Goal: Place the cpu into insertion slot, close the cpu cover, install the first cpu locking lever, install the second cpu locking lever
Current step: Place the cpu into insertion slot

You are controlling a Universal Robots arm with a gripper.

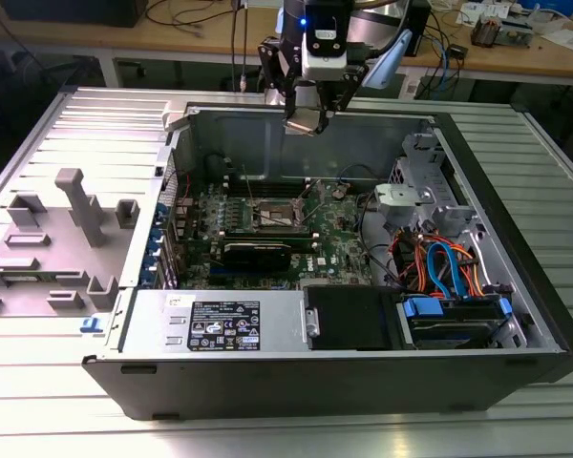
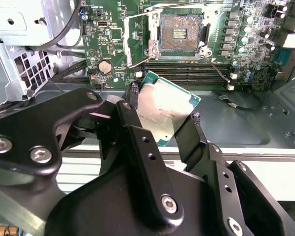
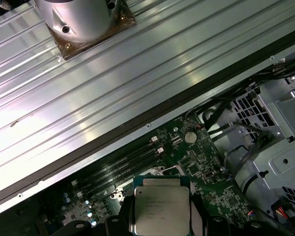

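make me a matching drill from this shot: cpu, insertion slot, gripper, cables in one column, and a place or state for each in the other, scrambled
Column one
1. cpu
2. insertion slot
3. gripper
4. cables

Column two
A. shut on the cpu
B. empty, on the green board
C. held tilted, off the board
D. orange and blue, at the exterior view's right inside the case

Pairs: 1-C, 2-B, 3-A, 4-D
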